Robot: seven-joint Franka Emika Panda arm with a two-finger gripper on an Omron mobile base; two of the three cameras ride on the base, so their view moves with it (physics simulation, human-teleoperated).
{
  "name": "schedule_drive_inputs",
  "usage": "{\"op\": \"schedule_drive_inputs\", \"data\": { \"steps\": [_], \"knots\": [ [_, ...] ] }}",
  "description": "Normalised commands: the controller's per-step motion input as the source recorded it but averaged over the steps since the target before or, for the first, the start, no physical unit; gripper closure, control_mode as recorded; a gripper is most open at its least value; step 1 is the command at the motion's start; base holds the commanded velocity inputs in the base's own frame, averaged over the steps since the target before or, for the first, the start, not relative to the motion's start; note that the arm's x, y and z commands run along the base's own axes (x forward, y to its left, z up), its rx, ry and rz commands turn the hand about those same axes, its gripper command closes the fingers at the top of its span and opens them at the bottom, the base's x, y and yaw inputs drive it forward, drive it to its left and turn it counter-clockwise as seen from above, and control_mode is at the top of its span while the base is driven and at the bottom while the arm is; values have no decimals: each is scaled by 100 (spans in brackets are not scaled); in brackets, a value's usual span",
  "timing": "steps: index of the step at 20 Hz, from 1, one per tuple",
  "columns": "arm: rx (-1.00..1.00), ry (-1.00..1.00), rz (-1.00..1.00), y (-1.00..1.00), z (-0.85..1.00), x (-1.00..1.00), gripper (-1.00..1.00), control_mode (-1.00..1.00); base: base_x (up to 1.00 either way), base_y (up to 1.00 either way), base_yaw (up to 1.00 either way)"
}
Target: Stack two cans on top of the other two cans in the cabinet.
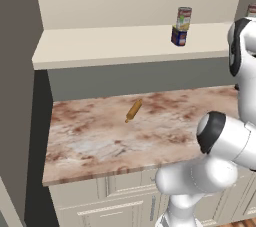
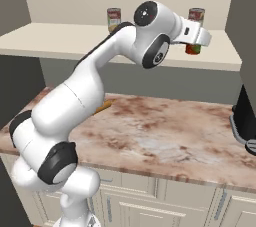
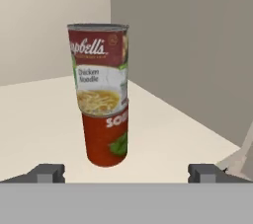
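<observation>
Ahead of the gripper (image 3: 126,173): two-can stack, jaws spread wide & empty.

Cabinet (image 1: 115,46) shelf board runs under & beyond the hand, side wall close on its right, back wall further off. Marble counter (image 1: 100,136) sits below the hand, w/ rolling pin (image 1: 133,110) lying on it, well off to the hand's left. Straight in front, just past the fingertips (image 3: 47,172): Campbell's chicken noodle can (image 3: 99,67) upright on top of a red soup can (image 3: 106,136), touching, roughly aligned, not gripped. Far left of the hand on same shelf: another can (image 1: 183,19) atop a short dark blue can (image 1: 178,36), top one slightly tilted/offset.
</observation>
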Motion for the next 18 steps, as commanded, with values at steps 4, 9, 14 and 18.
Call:
{"op": "schedule_drive_inputs", "data": {
  "steps": [4,9,14,18],
  "knots": [
    [0,-1,0,41,-7,-42,-100,-100,0,0,0],
    [1,0,0,39,-1,-52,-100,-100,0,0,0],
    [3,0,0,33,0,-54,-100,-100,0,0,0],
    [4,1,0,27,0,-56,-100,-100,0,0,0]
  ]
}}
